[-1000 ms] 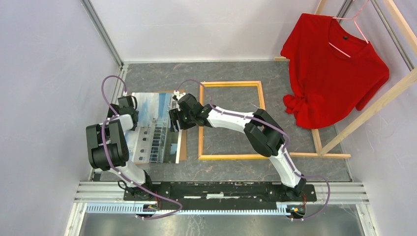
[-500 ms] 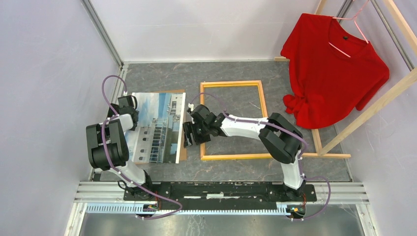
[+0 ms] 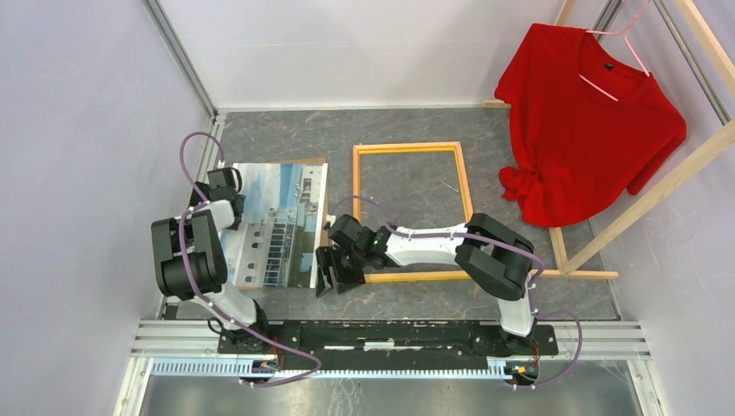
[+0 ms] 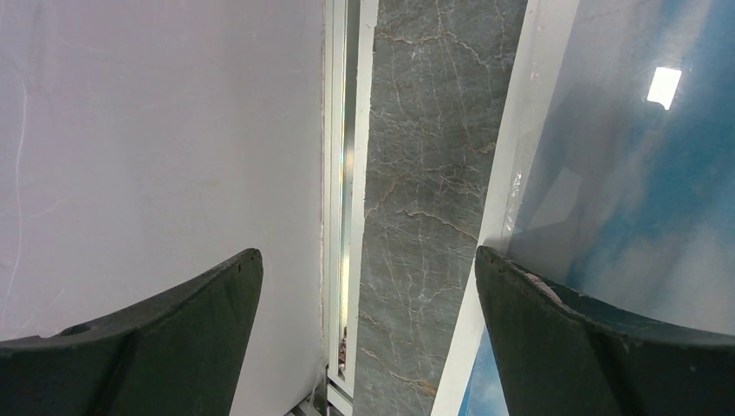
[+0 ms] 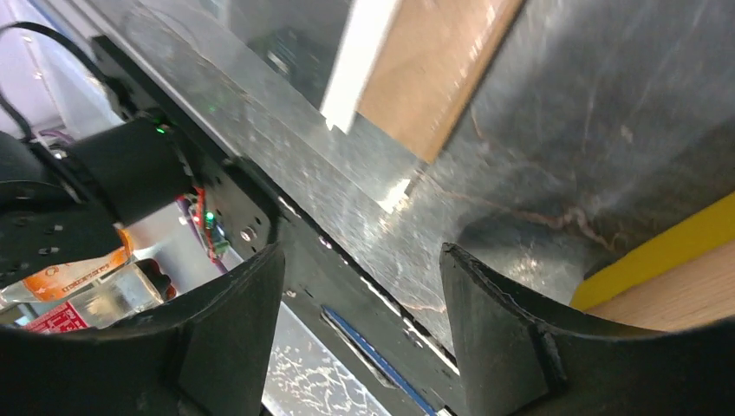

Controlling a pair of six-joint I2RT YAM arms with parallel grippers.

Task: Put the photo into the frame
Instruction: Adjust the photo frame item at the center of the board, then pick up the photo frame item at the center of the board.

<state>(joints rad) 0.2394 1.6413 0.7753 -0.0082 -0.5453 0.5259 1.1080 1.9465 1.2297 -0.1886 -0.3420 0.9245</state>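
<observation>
The photo [image 3: 279,224], white buildings under blue sky, lies face up at the left on the brown backing panel [image 3: 323,260], which shows along its right edge. The frame [image 3: 407,149] lies flat to its right. My left gripper [image 3: 230,199] is open and empty at the photo's far left edge; the left wrist view shows the photo [image 4: 624,173] beside the right finger. My right gripper [image 3: 328,281] is open and empty, low between the panel's near right corner and the frame's near left corner. The right wrist view shows the photo's corner [image 5: 364,61], the panel [image 5: 438,78] and the frame's yellow corner [image 5: 693,236].
A red shirt [image 3: 589,113] hangs on a wooden rack [image 3: 607,234] at the right. A white wall [image 4: 156,130] and a metal rail run close along the left gripper. The arms' black base rail [image 3: 390,336] lies just near of the right gripper.
My right gripper has moved from the photo's right edge toward the near side, down to the frame's near left corner. The left arm, photo and frame have not moved.
</observation>
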